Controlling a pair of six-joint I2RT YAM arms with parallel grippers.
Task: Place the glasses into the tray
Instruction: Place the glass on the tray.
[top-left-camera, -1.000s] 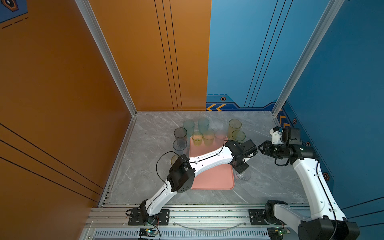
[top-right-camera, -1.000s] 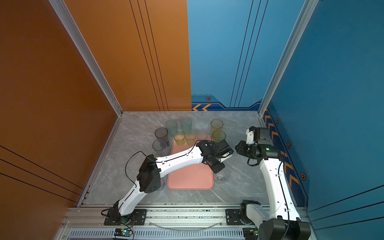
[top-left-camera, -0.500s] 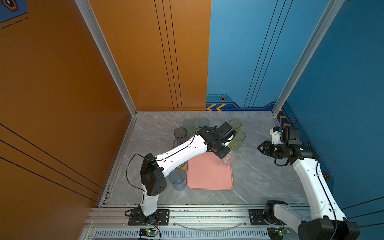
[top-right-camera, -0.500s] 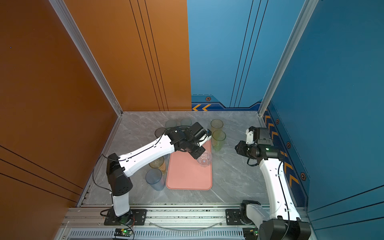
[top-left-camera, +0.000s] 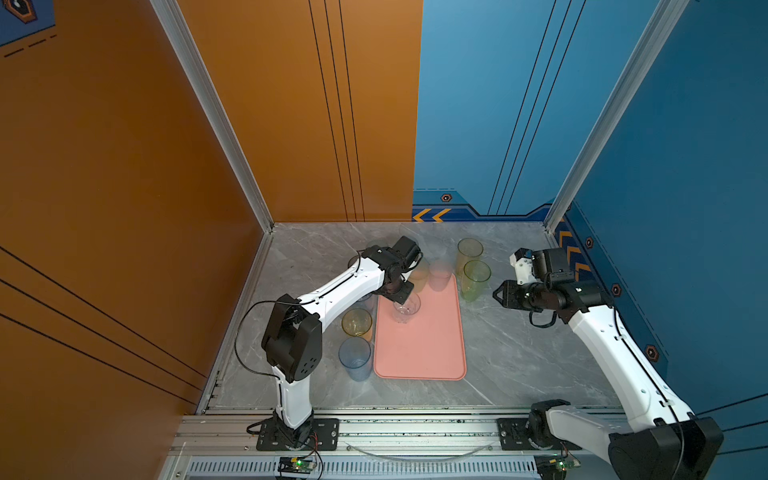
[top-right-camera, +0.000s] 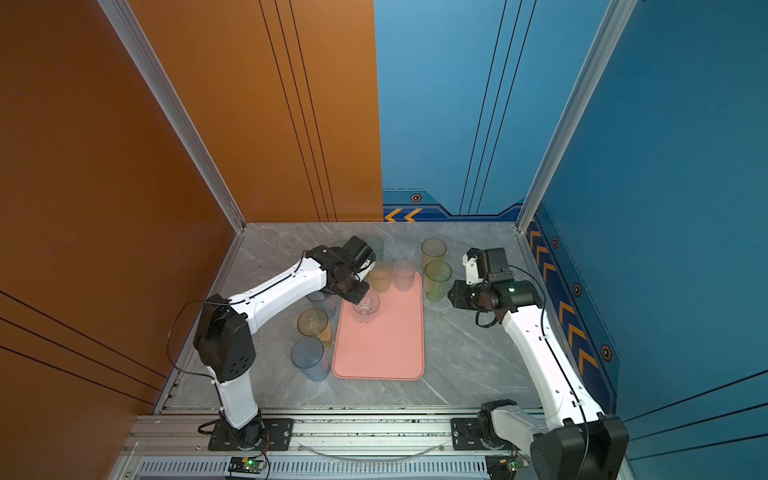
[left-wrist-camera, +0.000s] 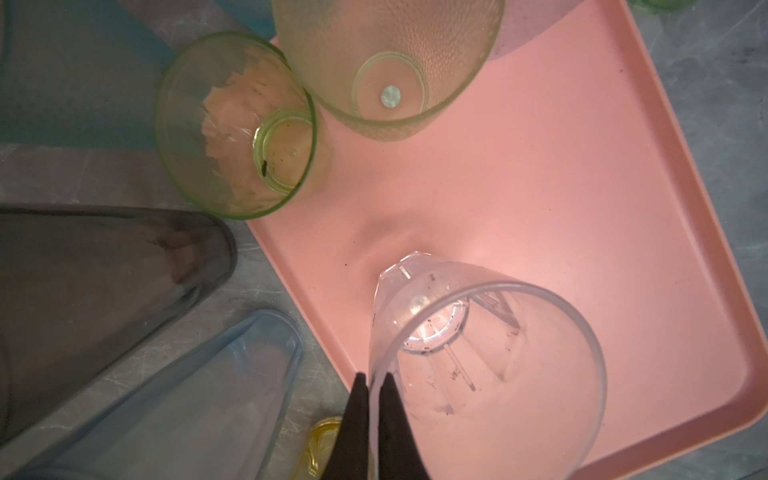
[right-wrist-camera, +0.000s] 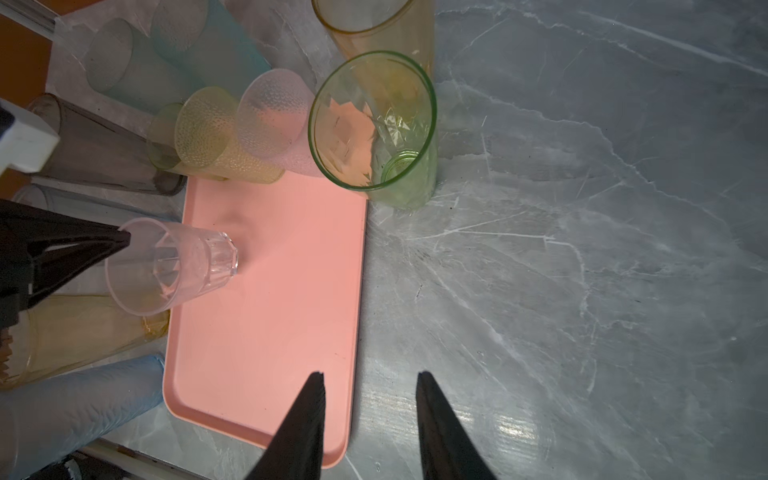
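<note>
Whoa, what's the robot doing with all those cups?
It's putting glasses onto the pink tray. The left arm's fingers pinch the rim of a clear glass, low over or on the tray. The right arm's fingers are open and empty, near a tall green glass beside the tray. Several others stand on the table around it.

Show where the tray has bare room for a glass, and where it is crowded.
Bare: the tray from the clear glass to its near rim. Crowded: its far end, by the yellow glass and the pinkish glass.
</note>
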